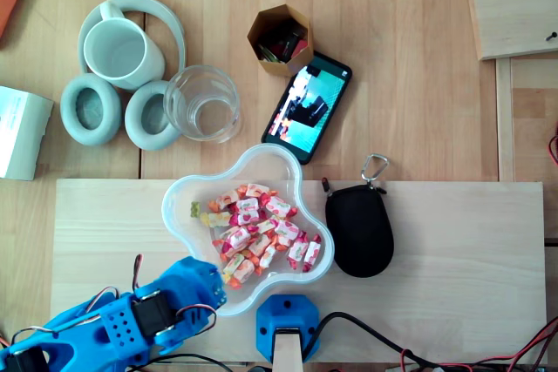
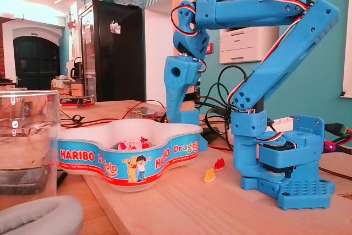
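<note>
Gripper (image 1: 212,278) points straight down over near-left lobe of candy bowl (image 1: 185,198), tip at rim level. Wrapped candies (image 1: 261,233) heaped right and far of it in overhead view, nearest just beside. Fingers hidden: cannot tell whether parted or clenched.

Board (image 1: 462,241): lies on the table (image 1: 401,23), across the lower part of the overhead view.
Bowl (image 1: 171,215): on the board, left of its middle, with the candies (image 1: 257,233) inside.
Pouch (image 1: 359,231): on the board, just right of the bowl.
Phone (image 1: 307,107): on the table, behind the bowl, lying slanted.
Glass (image 1: 202,103): left of the phone, next to the headphones (image 1: 91,109).
Mug (image 1: 122,51): inside the arc of the headphones.
Cup (image 1: 279,39): just behind the phone.
Gripper (image 1: 209,280): over the lower left rim of the bowl.
Blue foot of the wooden post: at the front edge of the board, below the bowl.
Gummies (image 2: 215,170): in the fixed view, on the board between bowl and arm base.
</note>
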Available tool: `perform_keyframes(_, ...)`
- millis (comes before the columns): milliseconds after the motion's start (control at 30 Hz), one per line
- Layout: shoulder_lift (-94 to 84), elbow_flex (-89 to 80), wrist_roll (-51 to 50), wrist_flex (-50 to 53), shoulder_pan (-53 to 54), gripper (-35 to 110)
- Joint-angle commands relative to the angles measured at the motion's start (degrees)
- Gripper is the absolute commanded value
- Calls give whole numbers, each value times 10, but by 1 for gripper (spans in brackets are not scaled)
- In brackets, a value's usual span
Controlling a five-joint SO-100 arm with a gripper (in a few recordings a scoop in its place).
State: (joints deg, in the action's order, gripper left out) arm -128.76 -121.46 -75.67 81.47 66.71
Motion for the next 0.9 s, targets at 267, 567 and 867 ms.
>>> perform_keyframes(267, 2, 117, -35, 48, 3, 9)
perform_keyframes(567, 2, 89, -87, 47, -52, 22)
perform_keyframes(867, 3, 15, -275, -33, -164, 22)
